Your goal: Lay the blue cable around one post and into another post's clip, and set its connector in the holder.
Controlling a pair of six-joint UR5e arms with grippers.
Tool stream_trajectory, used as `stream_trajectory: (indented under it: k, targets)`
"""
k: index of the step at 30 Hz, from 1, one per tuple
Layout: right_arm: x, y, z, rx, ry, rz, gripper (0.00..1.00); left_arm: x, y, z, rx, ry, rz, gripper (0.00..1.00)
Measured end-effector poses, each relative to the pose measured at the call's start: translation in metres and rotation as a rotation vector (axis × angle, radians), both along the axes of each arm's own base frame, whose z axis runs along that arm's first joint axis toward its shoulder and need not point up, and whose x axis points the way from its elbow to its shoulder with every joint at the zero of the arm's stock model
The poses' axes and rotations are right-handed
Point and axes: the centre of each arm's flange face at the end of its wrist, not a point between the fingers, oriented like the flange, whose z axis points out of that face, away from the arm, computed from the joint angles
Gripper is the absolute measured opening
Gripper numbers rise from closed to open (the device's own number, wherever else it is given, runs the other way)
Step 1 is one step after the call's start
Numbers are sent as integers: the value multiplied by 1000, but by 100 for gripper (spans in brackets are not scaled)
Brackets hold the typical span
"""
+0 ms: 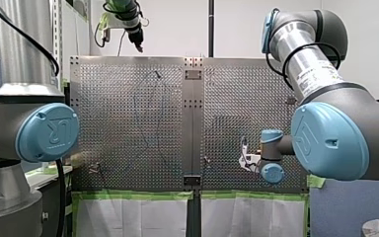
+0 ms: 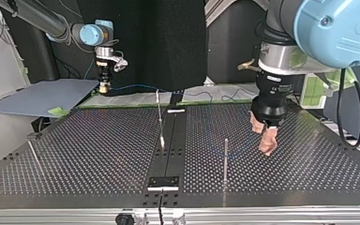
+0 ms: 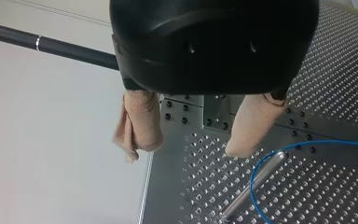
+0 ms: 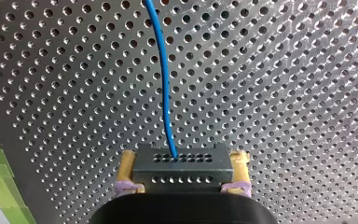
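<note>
**Cable routing, mid-task.** The right claw [image 4: 183,156] is clamped on the black connector [image 4: 182,170], with a yellow pad on each side. It hangs over the table [image 2: 98,150] near the edge by the arm bases, to the right of the centre strip. The blue cable [image 4: 163,79] leaves the connector's face and runs over the perforated plate toward the opposite edge. There the left claw [image 3: 186,149] hovers with its beige pads [image 3: 142,121] spread and nothing between them, just beside an upright post [image 3: 254,186]. The cable bends past that post near its top and appears to go round it, though a full wrap cannot be confirmed from this angle. The step in hand is judged to be carrying the connector end onward to the clip and then the holder, while the loop at the post is kept in place. To do this well, the right claw should travel low and slowly with the connector held square, so the line stays lightly taut without jerking. Because the cable sits high on the post, any upward pull could lift it over the tip. The free claw is well placed to close on the line beside the post, or to press it lower, before the far end moves. Hard tension is best avoided, since the post is thin. Which post carries the clip, and where the holder sits, is too small to tell here.
</note>
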Motion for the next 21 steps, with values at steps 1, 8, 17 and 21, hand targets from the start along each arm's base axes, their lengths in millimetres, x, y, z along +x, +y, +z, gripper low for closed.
stream_trajectory:
  k: [1,8,17,21]
  targets:
    - [0,0,0,1,0,0,0,0,0,0,0,0,0,100]
    - [0,0,0,1,0,0,0,0,0,0,0,0,3,100]
    - [-1,0,0,1,0,-1,0,-1,0,0,3,-1,10,100]
    - [-1,0,0,2,0,-1,0,-1,0,0,3,-1,12,100]
